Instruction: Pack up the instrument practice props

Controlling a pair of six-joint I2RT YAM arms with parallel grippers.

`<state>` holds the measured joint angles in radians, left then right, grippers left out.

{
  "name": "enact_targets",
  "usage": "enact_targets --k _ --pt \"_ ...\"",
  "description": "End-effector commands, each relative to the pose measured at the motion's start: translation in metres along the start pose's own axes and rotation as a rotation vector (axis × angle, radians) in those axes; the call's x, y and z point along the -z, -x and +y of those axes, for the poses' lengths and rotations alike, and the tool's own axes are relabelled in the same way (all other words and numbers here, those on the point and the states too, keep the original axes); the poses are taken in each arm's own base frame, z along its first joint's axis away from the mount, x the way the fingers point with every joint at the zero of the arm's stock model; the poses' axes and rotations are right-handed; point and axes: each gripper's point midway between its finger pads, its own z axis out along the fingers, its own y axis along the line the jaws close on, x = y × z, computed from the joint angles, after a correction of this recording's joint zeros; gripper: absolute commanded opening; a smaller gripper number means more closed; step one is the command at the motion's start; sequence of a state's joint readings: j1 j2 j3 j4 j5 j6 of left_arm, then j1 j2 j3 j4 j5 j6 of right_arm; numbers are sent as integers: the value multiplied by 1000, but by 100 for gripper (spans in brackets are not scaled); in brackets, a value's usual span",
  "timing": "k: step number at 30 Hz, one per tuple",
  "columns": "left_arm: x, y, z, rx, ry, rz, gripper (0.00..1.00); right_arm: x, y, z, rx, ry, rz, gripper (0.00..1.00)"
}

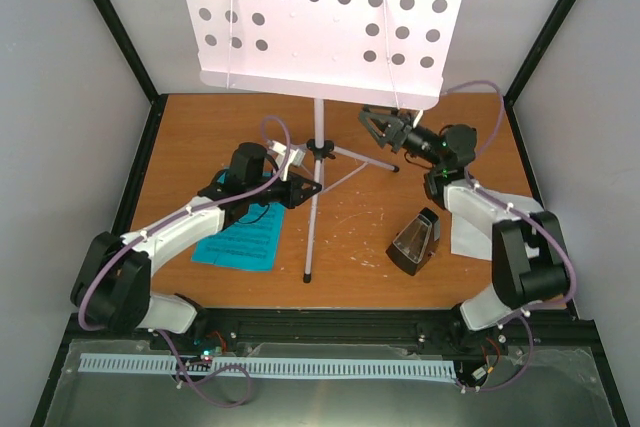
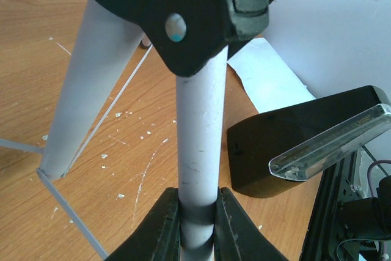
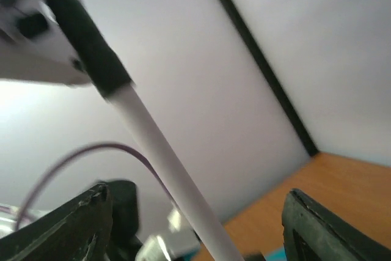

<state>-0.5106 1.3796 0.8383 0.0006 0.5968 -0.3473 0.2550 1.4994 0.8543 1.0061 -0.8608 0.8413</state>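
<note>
Top external view shows the thin silver tripod music stand (image 1: 318, 122) upright at the centre of the brown wooden tabletop (image 1: 200, 137), its perforated white tray (image 1: 320, 17) overhanging both arms. Expect it to be light but top-heavy, with stiff, slick tubes; hold a main tube, never the thin braces. The left gripper (image 1: 298, 160) is clamped on a tube near the leg hub. The right gripper (image 1: 378, 125) stands apart below the tray, holding nothing. The black pyramid metronome with clear cover (image 1: 415, 242) sits near the legs and may obstruct folding. The blue music sheet (image 1: 238, 242) lies under the left arm, the white music sheet (image 1: 480, 222) beside the right.
</note>
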Motion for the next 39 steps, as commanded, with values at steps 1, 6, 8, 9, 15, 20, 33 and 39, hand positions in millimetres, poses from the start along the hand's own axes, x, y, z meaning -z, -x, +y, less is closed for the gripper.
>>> enact_targets --k 1,6,8,9,15,20,33,39 --pt "17 31 -30 -100 -90 -102 0 -15 30 67 63 328 -5 73" --pt "18 31 -29 -100 -75 -100 0 -42 32 71 86 382 15 69" --pt "18 32 -29 -100 -74 -99 0 -53 27 69 99 372 45 69" --pt "18 32 -29 -101 -75 -98 0 -58 24 70 111 371 58 68" --pt "17 33 -29 -102 -76 -98 0 -77 12 72 142 363 115 64" --pt "16 34 -30 -105 -79 -96 0 -92 12 73 167 374 149 57" --pt "17 37 -33 -141 -89 -102 0 -101 11 86 207 424 261 26" --pt "28 61 -42 -241 -64 -173 0 -97 16 100 260 419 270 3"
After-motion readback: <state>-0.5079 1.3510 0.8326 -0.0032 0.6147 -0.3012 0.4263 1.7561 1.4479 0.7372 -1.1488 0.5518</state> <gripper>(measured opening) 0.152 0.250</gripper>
